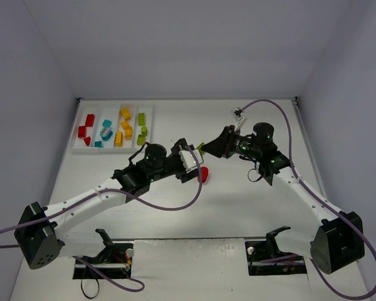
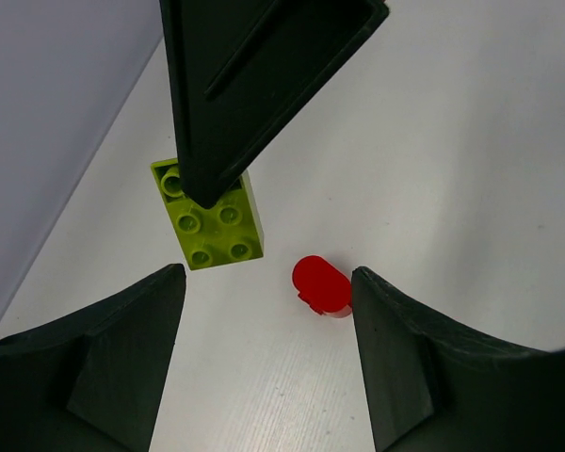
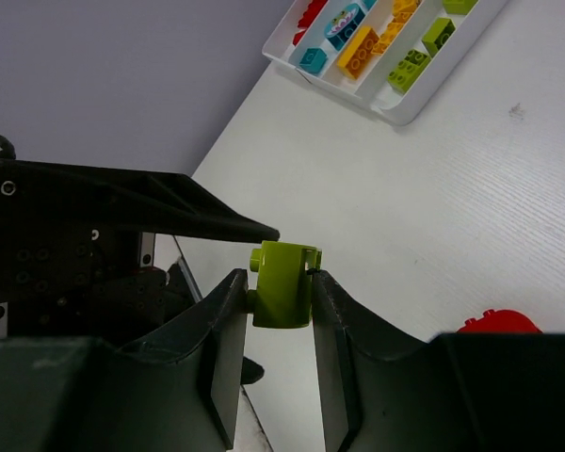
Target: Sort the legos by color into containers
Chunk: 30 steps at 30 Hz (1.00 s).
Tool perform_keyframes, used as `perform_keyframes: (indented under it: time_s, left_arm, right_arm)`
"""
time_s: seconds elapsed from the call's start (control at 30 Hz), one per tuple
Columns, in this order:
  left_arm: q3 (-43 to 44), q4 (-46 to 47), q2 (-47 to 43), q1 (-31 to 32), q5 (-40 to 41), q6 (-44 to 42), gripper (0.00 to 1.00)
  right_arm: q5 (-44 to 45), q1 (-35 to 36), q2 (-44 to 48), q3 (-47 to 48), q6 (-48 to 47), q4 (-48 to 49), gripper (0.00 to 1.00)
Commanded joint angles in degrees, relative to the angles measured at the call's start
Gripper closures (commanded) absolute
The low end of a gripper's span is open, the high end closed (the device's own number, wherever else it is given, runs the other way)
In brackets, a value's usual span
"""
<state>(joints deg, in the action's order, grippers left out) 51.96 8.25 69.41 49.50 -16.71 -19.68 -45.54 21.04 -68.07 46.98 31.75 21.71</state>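
Gripping the lime green brick (image 3: 284, 282) by two opposite faces, the right gripper (image 3: 279, 294) is closed on it near mid-desk. The step in hand appears to be handing it over to the left gripper, bound for the white tray (image 1: 110, 150) at the far left corner, whose rightmost compartment (image 1: 143, 108) already holds lime bricks. Keep the grip firm until the left gripper has closed on it, then clear the tray wall with the left, and release low over that compartment so the brick does not bounce among the yellow bricks (image 1: 125, 114) next door. The left gripper (image 2: 266, 279) stands open and empty, just beside a red brick (image 2: 322, 285) lying on the desk. The left arm (image 1: 113, 191) lies across the direct route to the tray; pass the brick to it.
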Motion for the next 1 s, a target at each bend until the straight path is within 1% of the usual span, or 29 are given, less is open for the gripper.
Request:
perform_keyframes:
  time_s: [0.0, 0.23, 0.5, 0.7, 0.73, 0.8, 0.83, 0.93, 0.97]
  left_arm:
    - [3.49, 8.18, -0.06, 0.43, 3.08, -1.76, 0.35]
    - [2.7, 13.1, 0.55, 0.43, 7.39, -0.89, 0.35]
    - [4.37, 14.07, 3.45, 0.43, 4.24, 1.49, 0.35]
    - [5.42, 15.48, 6.09, 0.43, 3.88, 2.54, 0.37]
    - [5.69, 15.65, 6.61, 0.51, 3.96, 2.72, 0.44]
    - [6.04, 15.83, 6.88, 0.43, 4.05, 2.89, 0.56]
    - [6.22, 16.18, 7.14, 0.43, 4.23, 3.07, 0.7]
    - [5.96, 17.49, 6.88, 0.43, 4.84, 3.68, 0.83]
    - [5.87, 17.76, 6.88, 0.34, 4.84, 4.12, 0.89]
  right_arm:
    - [-2.36, 0.41, 2.33, 2.68, 1.04, 5.53, 1.0]
    - [-2.63, 0.58, 2.68, 1.71, 1.3, 6.23, 1.0]
    - [-3.24, 0.67, 2.95, 1.09, 2.0, 7.82, 1.0]
    - [-3.42, 0.76, 3.21, 0.13, 2.18, 8.17, 1.0]
    - [-3.42, 0.67, 3.38, -0.05, 2.18, 8.34, 1.0]
    - [-3.07, 0.76, 3.39, -0.57, 2.09, 8.34, 1.0]
    - [-2.98, 0.76, 3.39, -0.75, 2.0, 8.34, 1.0]
    - [-2.8, 0.76, 3.04, -1.28, 1.57, 8.17, 1.0]
    - [-2.71, 0.76, 2.86, -1.37, 1.48, 8.25, 0.99]
